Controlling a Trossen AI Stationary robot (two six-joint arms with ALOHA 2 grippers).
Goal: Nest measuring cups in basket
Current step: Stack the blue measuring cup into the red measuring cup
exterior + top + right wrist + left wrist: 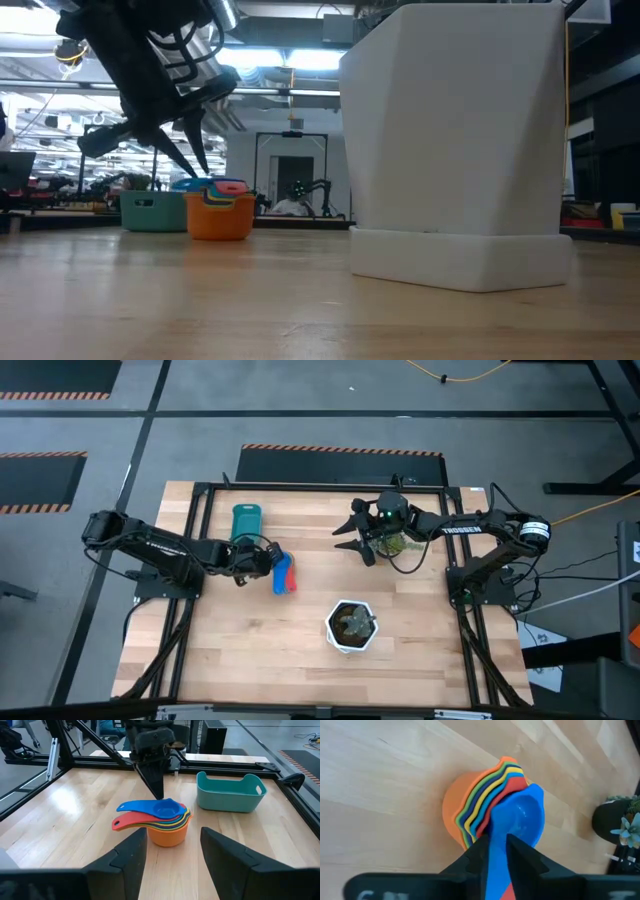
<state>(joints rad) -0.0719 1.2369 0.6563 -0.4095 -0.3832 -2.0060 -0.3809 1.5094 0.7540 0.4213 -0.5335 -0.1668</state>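
Note:
The measuring cups (pixel 167 827) sit nested in one stack on the wood, with orange outermost and light blue on top. Their handles fan toward the table's near edge. The stack also shows in the high view (pixel 283 573) and the low view (pixel 220 215). My left gripper (pixel 496 845) reaches in from the table's left and is slightly open just over the top cup's handle. The teal basket (pixel 230 795) stands empty on the far side of the stack (pixel 246 523). My right gripper (pixel 172 837) hovers open, right of the stack (pixel 352 538). My left gripper hovers over the light blue cup's handle (pixel 499 837) where it joins the bowl. It comes from above, slanting down from the table's left. The stack rests upright on the table.
A white hexagonal plant pot (pixel 333 628) stands near the table's near edge, right of the stack, and looms large in the low view (pixel 460 150). A black frame rail runs around the tabletop (pixel 100 757). Bare wood lies between the stack and the basket.

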